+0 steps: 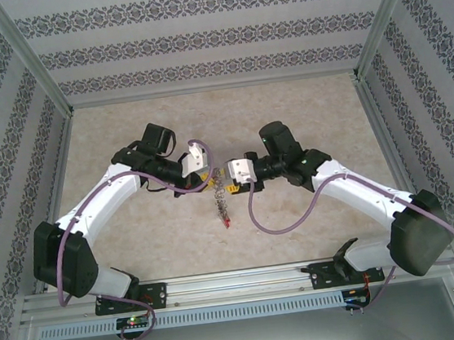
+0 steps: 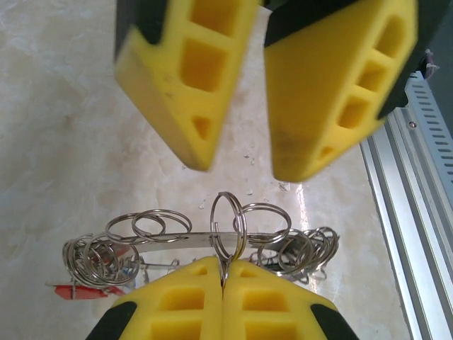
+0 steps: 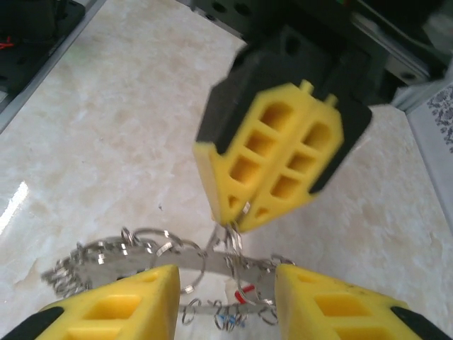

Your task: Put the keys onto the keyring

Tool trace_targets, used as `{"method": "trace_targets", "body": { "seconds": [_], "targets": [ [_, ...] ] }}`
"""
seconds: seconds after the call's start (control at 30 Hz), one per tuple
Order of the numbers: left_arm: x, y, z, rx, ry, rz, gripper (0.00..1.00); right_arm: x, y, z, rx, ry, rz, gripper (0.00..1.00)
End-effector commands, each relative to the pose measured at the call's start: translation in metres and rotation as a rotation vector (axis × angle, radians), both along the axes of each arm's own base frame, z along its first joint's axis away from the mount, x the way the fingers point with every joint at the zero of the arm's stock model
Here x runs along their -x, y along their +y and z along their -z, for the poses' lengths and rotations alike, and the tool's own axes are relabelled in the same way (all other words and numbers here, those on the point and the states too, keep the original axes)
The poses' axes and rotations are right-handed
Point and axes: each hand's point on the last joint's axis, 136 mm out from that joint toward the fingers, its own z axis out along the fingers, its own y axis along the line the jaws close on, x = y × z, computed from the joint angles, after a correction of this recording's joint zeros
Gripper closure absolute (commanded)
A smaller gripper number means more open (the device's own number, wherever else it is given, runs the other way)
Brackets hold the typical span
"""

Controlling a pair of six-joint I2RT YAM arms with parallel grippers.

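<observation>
Top view: we see both arms reaching to the middle of the beige marbled table (image 1: 124, 132). The left pincer (image 1: 204, 172) and right pincer (image 1: 231, 184) are nearly tip to tip. The large grey metal keyring (image 1: 221, 207) is just below them, a thin bunch trailing toward the near edge. We can't tell here whether it touches the table.

Left wrist: the left pincer (image 2: 223, 268) is pressed together on a small silver split ring (image 2: 228, 230). That ring stands upright and loops over the keyring (image 2: 191, 239), whose flat band runs level across the view. Both ends of the band are crowded with more small wire rings, and a red plastic tag (image 2: 71, 291) hangs at its left end. The right pincer (image 2: 244, 168) hovers above with its yellow foam fingers (image 2: 187, 78) spread, touching nothing. A ribbed aluminium rail (image 2: 417, 212) runs along the right edge.

Right wrist: the right pincer (image 3: 225, 276) is spread wide, nothing gripped. We see the keyring (image 3: 127, 256) lying across the gap, beyond the tips. The left pincer (image 3: 237, 221) sits above it, clamped on the split ring (image 3: 230, 241).
</observation>
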Motion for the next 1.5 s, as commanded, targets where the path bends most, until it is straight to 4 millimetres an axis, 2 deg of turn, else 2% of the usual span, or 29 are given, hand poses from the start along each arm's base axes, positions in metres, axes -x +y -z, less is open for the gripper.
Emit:
{"method": "trace_targets", "body": {
  "seconds": [0.0, 0.6, 0.9, 1.0, 1.1, 1.37, 1.47],
  "targets": [
    [0.004, -0.008, -0.019, 0.054, -0.017, 0.052, 1.0, 0.003, 0.002, 0.005, 0.05, -0.018, -0.018, 0.6],
    [0.006, -0.012, -0.018, 0.058, 0.004, 0.069, 1.0, -0.006, 0.018, -0.002, 0.031, 0.007, -0.007, 0.7],
    [0.005, -0.013, -0.02, 0.068, 0.013, 0.07, 1.0, -0.006, 0.023, 0.013, 0.068, 0.051, -0.005, 0.84],
    [0.006, -0.012, -0.02, 0.064, 0.011, 0.068, 1.0, -0.016, 0.021, 0.017, 0.074, 0.077, 0.052, 1.0],
    [0.006, -0.011, -0.019, 0.054, 0.005, 0.062, 1.0, -0.019, 0.018, 0.007, 0.014, 0.107, 0.082, 1.0],
    [0.004, -0.007, -0.014, 0.048, -0.005, 0.04, 1.0, -0.023, -0.002, -0.036, -0.276, 0.203, 0.096, 1.0],
    [0.002, -0.007, -0.012, 0.048, -0.006, 0.033, 1.0, -0.022, -0.006, -0.039, -0.301, 0.219, 0.095, 1.0]
  ]
}}
